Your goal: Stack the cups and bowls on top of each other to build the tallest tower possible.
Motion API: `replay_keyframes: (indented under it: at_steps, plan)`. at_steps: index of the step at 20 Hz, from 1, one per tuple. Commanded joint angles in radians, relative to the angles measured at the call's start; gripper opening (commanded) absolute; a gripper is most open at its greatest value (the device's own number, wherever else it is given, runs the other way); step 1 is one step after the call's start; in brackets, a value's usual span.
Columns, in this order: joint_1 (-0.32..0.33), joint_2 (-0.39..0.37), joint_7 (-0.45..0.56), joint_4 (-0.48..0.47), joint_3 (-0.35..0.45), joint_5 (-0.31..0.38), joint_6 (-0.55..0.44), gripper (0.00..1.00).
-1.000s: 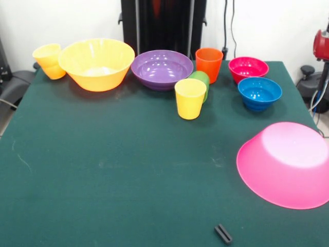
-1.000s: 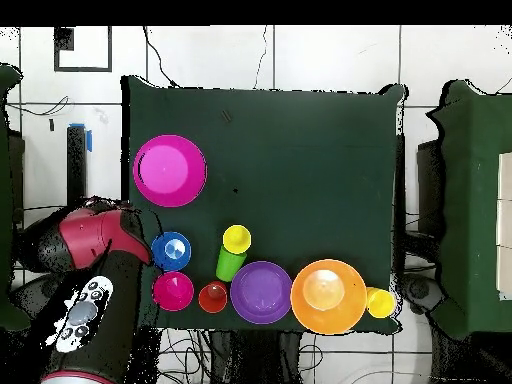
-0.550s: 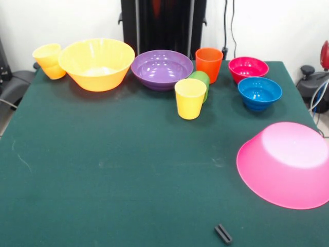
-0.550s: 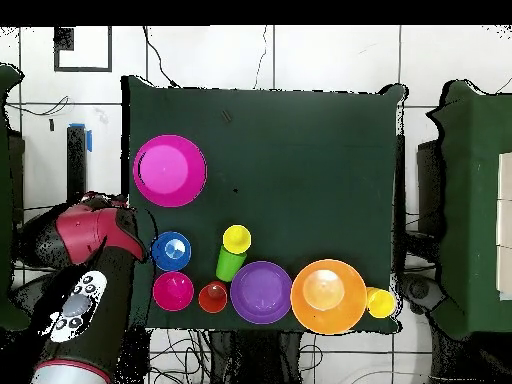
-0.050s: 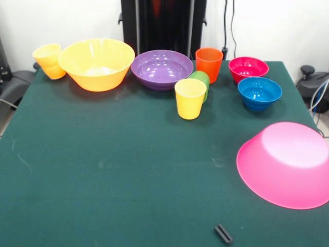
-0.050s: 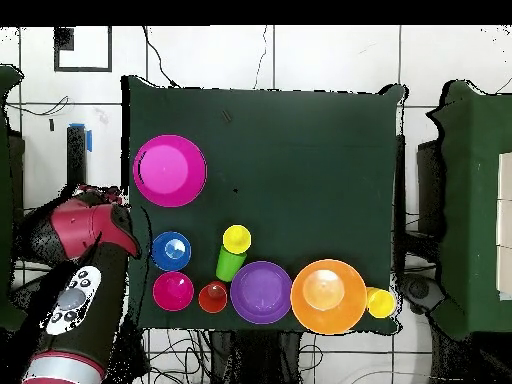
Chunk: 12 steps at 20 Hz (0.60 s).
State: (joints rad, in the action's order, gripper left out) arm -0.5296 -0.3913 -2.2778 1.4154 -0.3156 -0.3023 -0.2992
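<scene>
I see my red and black arm (image 6: pixel 85 265) only in the overhead view, hanging off the table's edge beside the small blue glossy plastic bowl (image 5: pixel 259 92) — the tool itself is hidden under the arm's body, so I cannot tell whether it is open or closed, and I see nothing gripped.

I'll take that blue bowl as my landmark. Nothing is stacked yet. The large hot pink plastic bowl (image 5: pixel 287 163) lies upside down on the dark green table (image 5: pixel 118 170), nearer the camera than the blue bowl in the front view and well apart from it. The small crimson bowl (image 5: pixel 248 68) sits just behind the blue bowl, with the orange tapered plastic cup (image 5: pixel 209 64) beside that. Further along the same row from the blue bowl come the wide shallow purple bowl (image 5: pixel 161 68), the large orange bowl (image 5: pixel 96 63) and a tilted yellow cup (image 5: pixel 49 60) leaning by it. Between the blue and purple bowls a second yellow cup (image 5: pixel 190 98) stands upright, and the green cup (image 5: pixel 202 80) behind it lies on its side, long axis pointing away from the yellow one toward the row.

As I judge it, the pink and blue bowls lie nearest the arm, so either makes the natural first reach — the pink one, inverted, would serve as a broad base.

A small black block (image 5: pixel 223 233) lies near the table's front edge. I read no brand, label or writing anywhere
</scene>
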Motion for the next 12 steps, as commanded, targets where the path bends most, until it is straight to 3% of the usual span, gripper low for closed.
replay_keyframes:
  at_steps: [1,12]
  plan:
    - [0.024,0.044,-0.157,-0.041,0.063,-0.024,0.050,0.00]
    - [0.143,0.046,-0.033,-0.043,0.152,0.058,0.129,0.00]
